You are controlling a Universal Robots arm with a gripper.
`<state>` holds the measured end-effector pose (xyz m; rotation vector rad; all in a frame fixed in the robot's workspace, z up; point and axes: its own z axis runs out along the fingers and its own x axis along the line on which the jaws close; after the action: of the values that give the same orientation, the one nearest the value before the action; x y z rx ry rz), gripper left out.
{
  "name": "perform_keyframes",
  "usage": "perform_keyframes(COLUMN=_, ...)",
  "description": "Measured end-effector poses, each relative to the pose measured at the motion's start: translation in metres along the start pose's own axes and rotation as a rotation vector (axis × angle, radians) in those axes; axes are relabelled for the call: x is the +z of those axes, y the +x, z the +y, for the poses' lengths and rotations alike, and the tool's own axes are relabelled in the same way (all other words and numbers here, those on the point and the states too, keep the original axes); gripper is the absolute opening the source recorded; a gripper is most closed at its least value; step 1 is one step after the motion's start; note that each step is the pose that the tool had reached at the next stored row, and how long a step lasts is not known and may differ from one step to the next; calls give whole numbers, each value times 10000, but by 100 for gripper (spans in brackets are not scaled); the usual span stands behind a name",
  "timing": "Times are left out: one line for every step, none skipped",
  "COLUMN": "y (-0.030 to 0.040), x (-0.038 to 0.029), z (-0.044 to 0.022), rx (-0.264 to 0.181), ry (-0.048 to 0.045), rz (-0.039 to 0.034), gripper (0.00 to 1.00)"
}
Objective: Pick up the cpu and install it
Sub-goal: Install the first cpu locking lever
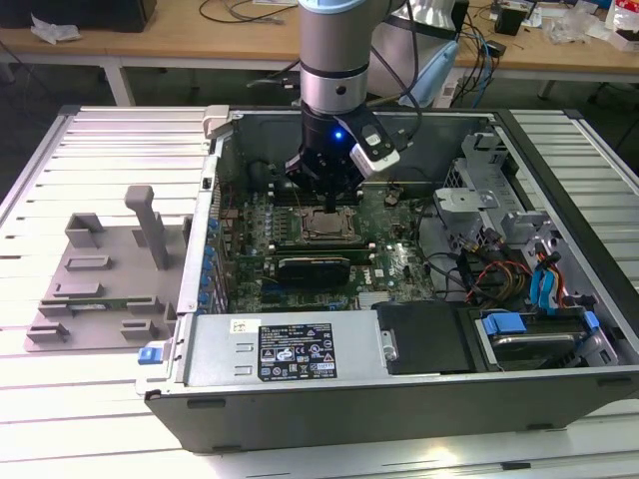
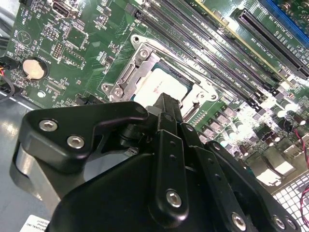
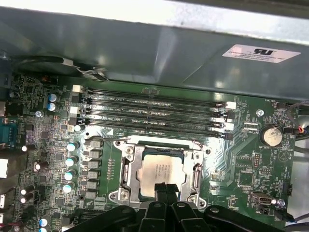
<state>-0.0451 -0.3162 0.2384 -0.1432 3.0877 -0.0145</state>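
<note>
On the exterior view's left stands the grey fixture (image 1: 100,279); inside the computer case (image 1: 300,399) the cpu (image 3: 161,169) lies flat within the socket frame (image 3: 126,166), the gripper (image 3: 165,187) at its edge, fingers drawn narrow, gripping nothing I can see. Any seating push should go straight down, gently, corners square; whether the tips touch the chip is hidden

The cpu (image 3: 161,169), a flat silver-grey square, lies level inside the metal socket frame (image 3: 126,166) on the motherboard.
</note>
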Motion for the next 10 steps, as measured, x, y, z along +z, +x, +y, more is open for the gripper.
perform_keyframes(y=0, x=0, z=0, rx=-1, ry=0, rz=-1, gripper=11)
perform_keyframes(y=0, x=0, z=0, rx=0, ry=0, rz=0, gripper=11)
perform_keyframes(y=0, x=-4, z=-1, rx=0, ry=1, rz=1, gripper=11)
perform_keyframes(y=-1, x=-21, z=-1, rx=0, ry=-1, rz=0, gripper=11)
perform_keyframes(y=-2, x=-52, z=-1, rx=0, ry=-1, rz=0, gripper=11)
perform_keyframes(y=-3, x=-75, z=-2, rx=0, ry=-2, rz=0, gripper=11)
perform_keyframes(y=-5, x=-109, z=-2, rx=0, ry=-1, rz=0, gripper=11)
perform_keyframes(y=-9, x=-190, z=-3, rx=0, ry=-2, rz=-1, gripper=11)
perform_keyframes(y=-12, x=-237, z=-4, rx=0, ry=-1, rz=1, gripper=11)
perform_keyframes(y=-14, x=-273, z=-4, rx=0, ry=-1, rz=0, gripper=11)
